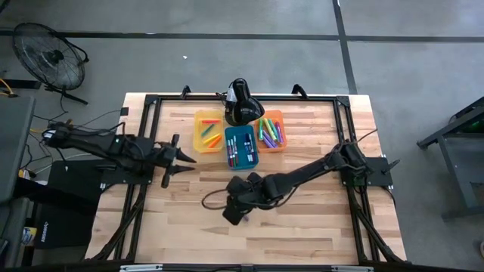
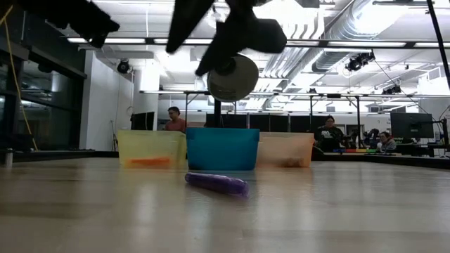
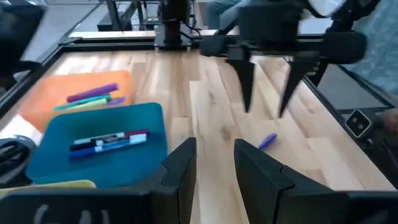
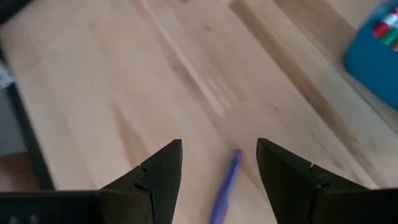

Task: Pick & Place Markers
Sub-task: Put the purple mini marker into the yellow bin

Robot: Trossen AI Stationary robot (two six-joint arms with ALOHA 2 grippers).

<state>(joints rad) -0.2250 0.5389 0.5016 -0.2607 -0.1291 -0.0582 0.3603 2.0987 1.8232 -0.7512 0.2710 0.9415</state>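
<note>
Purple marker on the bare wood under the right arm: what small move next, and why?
Probably lower the right hand straight down and close on the purple marker. The wrist view shows the marker lying loose on the table between the open fingers, not yet gripped, and the low view shows the hand hanging above it. The left hand waits, open, beside the yellow bin.

Three bins sit in a row on the surface (image 1: 302, 227): one yellow bin (image 1: 208, 131), one blue bin (image 1: 241, 147), one orange bin (image 1: 271, 130). One purple marker (image 2: 216, 183) lies loose on the wood. The markers inside the bins overlap too much for an exact count (several in each). Two arms, each with one claw: left claw (image 1: 189, 159), right claw (image 1: 231, 215).
</note>
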